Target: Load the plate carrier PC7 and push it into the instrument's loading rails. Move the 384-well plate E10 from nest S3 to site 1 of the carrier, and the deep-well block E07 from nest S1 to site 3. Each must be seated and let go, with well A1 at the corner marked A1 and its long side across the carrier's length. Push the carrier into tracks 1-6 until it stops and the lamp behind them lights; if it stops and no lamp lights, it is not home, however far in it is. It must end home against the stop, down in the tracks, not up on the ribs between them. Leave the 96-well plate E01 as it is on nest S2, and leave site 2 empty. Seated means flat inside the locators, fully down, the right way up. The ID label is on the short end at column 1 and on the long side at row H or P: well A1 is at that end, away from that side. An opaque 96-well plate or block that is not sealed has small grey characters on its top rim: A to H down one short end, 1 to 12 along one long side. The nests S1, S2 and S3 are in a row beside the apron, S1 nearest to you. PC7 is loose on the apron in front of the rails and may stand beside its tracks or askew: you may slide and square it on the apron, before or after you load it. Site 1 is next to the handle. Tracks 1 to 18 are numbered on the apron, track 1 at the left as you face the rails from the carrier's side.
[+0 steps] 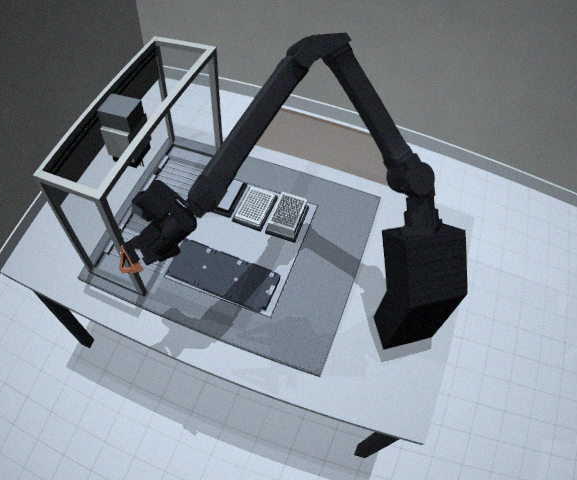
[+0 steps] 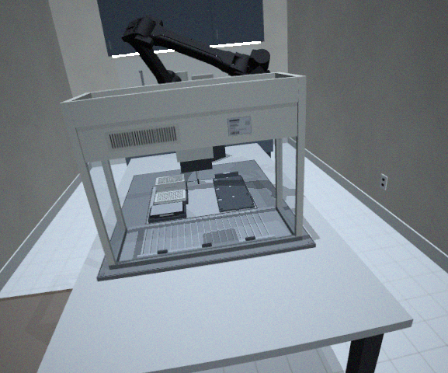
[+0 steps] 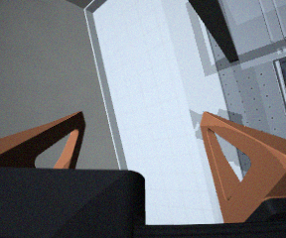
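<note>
The matte black arm is reaching from its blocky pedestal across the white table and is hanging its gripper beside the front corner post of the instrument frame, a pale box of square bars with clear panes. The orange fingers, triangular and hollow-cored, are standing wide apart with nothing between them; through the gap the wrist view is showing the grey wall, its skirting board and the pale floor beyond the table.

The plate carrier PC7, a flat dark rectangular tray with small pale locator marks, is lying bare on the light apron in front of the ribbed rails, all its sites unloaded. Beside the apron the three nests are sitting in a row: the deep-well block E07, a tall pale block with a coarse grid of wells, is resting nearest the pedestal; the 96-well plate E01, white with a dotted well grid, is sitting just beside it; the 384-well plate E10, low, with a smooth-looking pale top over a dark base, is lying at the far end, mostly hidden under the arm in the top view. The grey perforated deck is carrying the whole set.
</note>
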You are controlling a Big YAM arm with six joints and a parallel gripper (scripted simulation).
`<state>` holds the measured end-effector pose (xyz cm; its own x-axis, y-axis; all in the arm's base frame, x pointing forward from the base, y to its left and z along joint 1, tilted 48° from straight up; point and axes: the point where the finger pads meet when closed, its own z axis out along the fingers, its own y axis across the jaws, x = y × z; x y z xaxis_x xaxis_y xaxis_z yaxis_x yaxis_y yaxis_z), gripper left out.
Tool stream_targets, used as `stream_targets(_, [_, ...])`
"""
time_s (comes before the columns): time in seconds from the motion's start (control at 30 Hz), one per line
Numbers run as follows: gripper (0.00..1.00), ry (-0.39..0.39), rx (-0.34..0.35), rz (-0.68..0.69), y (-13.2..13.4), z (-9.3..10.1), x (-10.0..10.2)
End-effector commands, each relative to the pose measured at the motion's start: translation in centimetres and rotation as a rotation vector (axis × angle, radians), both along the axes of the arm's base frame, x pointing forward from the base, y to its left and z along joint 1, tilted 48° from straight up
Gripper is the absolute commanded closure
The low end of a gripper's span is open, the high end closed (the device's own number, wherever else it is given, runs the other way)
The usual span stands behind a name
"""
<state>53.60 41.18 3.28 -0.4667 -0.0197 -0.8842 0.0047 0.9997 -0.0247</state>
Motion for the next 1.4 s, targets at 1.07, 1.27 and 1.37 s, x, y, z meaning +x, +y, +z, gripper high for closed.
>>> stream_targets(1.07, [0.00,0.087,-0.171,-0.082,-9.2,3.3,0.8])
stream_targets(1.27, [0.00,0.149,-0.256,-0.124,-12.5,3.6,0.4])
stream_targets(1.37, [0.00,0.129,-0.238,-0.124,-14.2,4.2,0.6])
